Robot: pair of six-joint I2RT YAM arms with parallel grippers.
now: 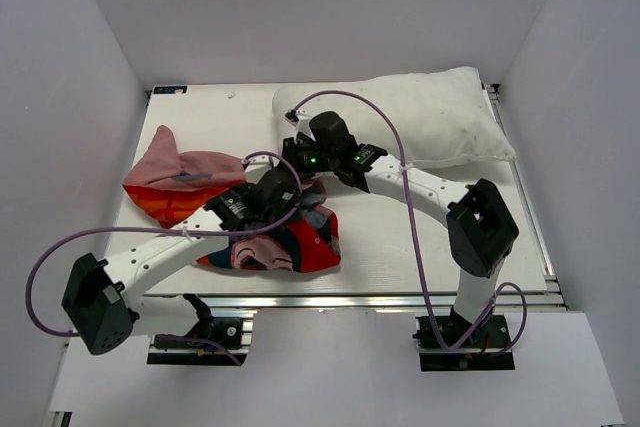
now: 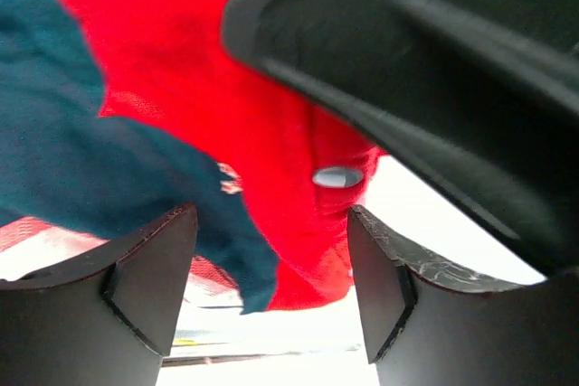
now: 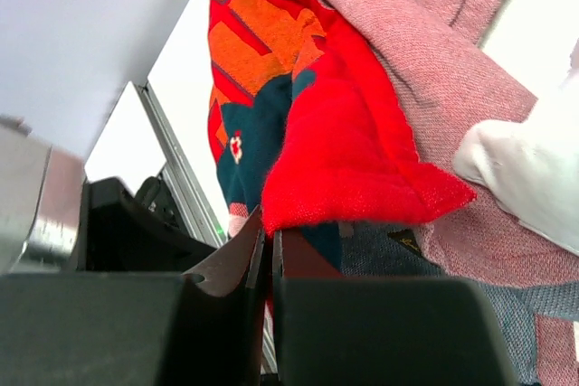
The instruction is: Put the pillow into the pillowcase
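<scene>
Overhead, two white robot arms reach in from the near edge of a pale bench [image 1: 400, 237] and meet over its middle. The pillow [image 1: 420, 117] lies flat at the far right corner, plump and white, entirely outside its cover and touched by neither arm. The pillowcase [image 1: 185, 187] is a crumpled red heap at the left and centre, with pink lining showing at its far end and navy and orange print near the arms.

The right fingers [image 3: 269, 241] are closed tight, and a red fold of the pillowcase meets their tips, so they appear to be pinching an edge of it. The left fingers [image 2: 154, 268] stand wide apart with red and navy cloth just ahead of them, gripping nothing.

By my reading the task is at an early stage: the arms are working on the cover, probably to find and spread its mouth. No opening is visible yet, and the pillow has yet to be fetched and pushed in.

The bench is white and slatted, with a metal rail [image 1: 380, 299] along its near edge. Plain white walls [image 1: 330, 7] enclose it on three sides.
</scene>
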